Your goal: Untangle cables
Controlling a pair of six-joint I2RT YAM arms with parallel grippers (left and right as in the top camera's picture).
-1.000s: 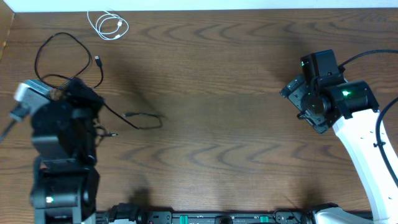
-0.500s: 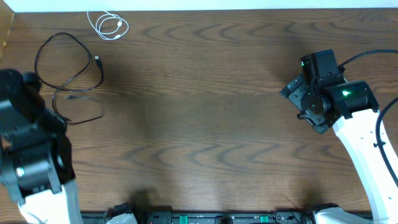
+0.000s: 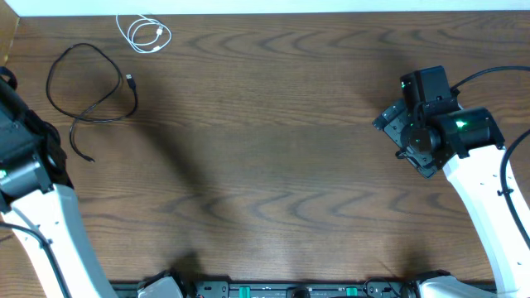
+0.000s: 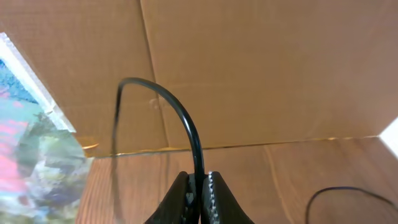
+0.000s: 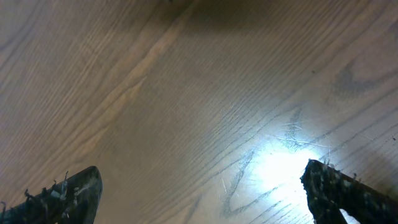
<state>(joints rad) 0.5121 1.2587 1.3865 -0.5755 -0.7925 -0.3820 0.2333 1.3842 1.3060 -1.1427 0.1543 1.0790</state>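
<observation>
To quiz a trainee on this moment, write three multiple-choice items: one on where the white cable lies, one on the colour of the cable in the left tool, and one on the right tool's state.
1. Where on the table does the white cable lie?
A. by the far edge, left side
B. centre
C. near-right corner

2. What colour is the cable in the left tool?
A. white
B. black
C. red

3. The right tool is:
A. shut on a cable
B. shut on nothing
C. open and empty

Key:
1 A: the overhead view shows it coiled by the far edge on the left.
2 B: the left wrist view shows a black cable pinched between the shut fingers.
3 C: its fingers stand wide apart over bare wood.
</observation>
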